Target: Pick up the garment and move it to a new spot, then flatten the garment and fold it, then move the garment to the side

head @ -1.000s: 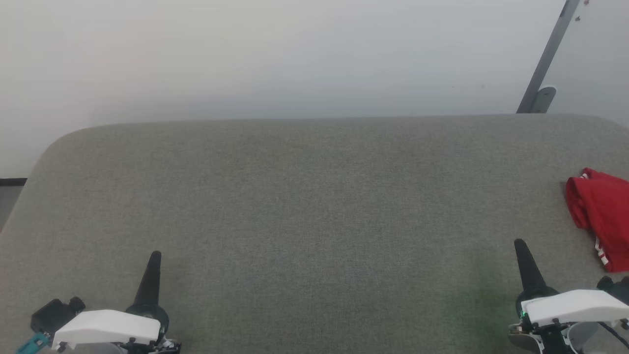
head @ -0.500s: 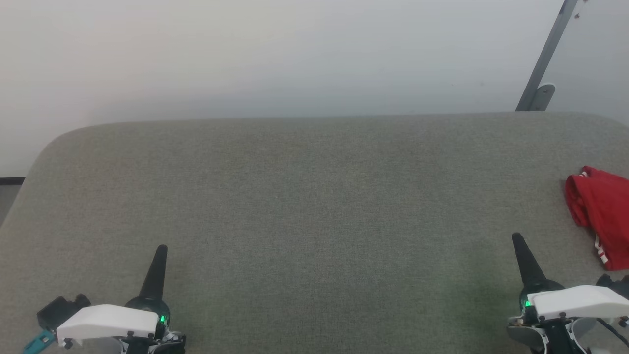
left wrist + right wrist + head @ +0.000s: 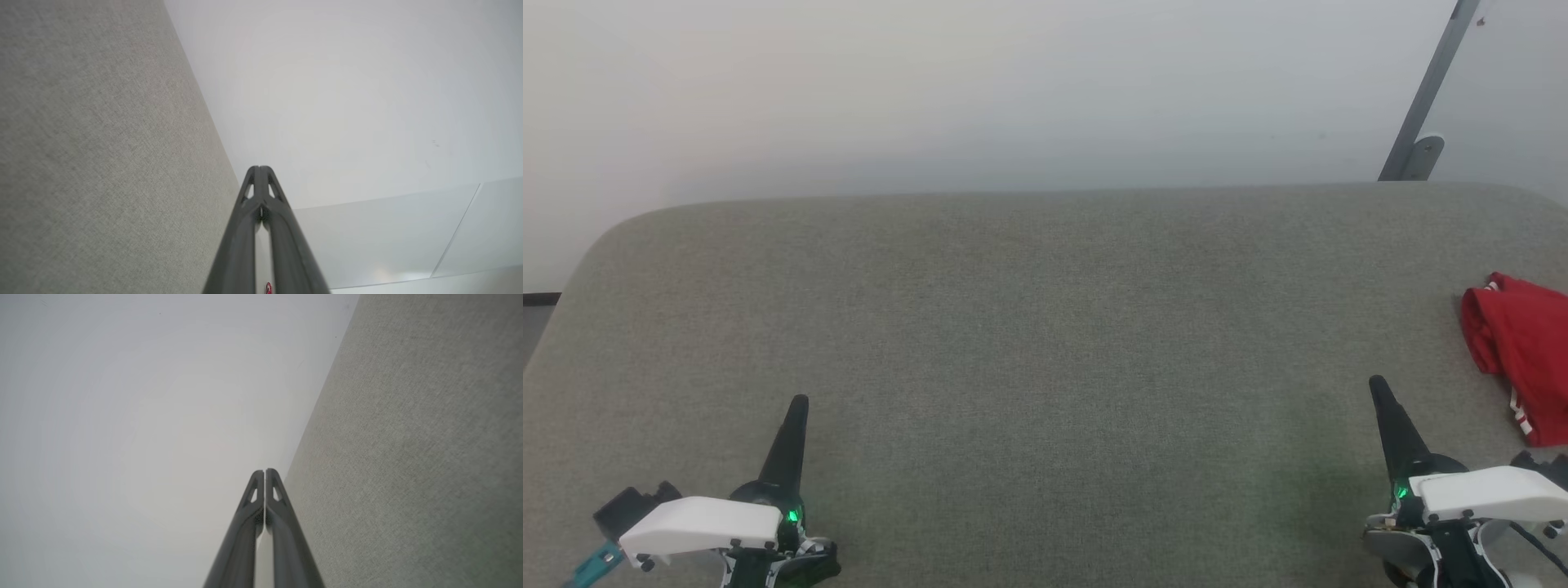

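The garment [image 3: 1523, 355] lies folded in a red bundle with a bit of red-white striped trim, at the far right of the grey table [image 3: 1045, 327], cut off by the head view's edge. My right gripper [image 3: 1378, 384] is shut and empty, held above the table to the left of the garment and apart from it. At the lower left my left gripper [image 3: 801, 401] is also shut and empty. Both wrist views look along closed fingers, the left gripper [image 3: 260, 168] and the right gripper [image 3: 264, 471], past the table edge toward a pale wall.
The grey fabric-covered table has rounded far corners and a pale wall [image 3: 1013, 90] behind it. A grey metal strut [image 3: 1425, 98] with a bracket rises beyond the far right corner. A dark floor strip [image 3: 539, 299] shows at the far left.
Both grippers have crept forward over the table, tips a little farther up the view. The head view has shifted slightly. The garment lies as before.
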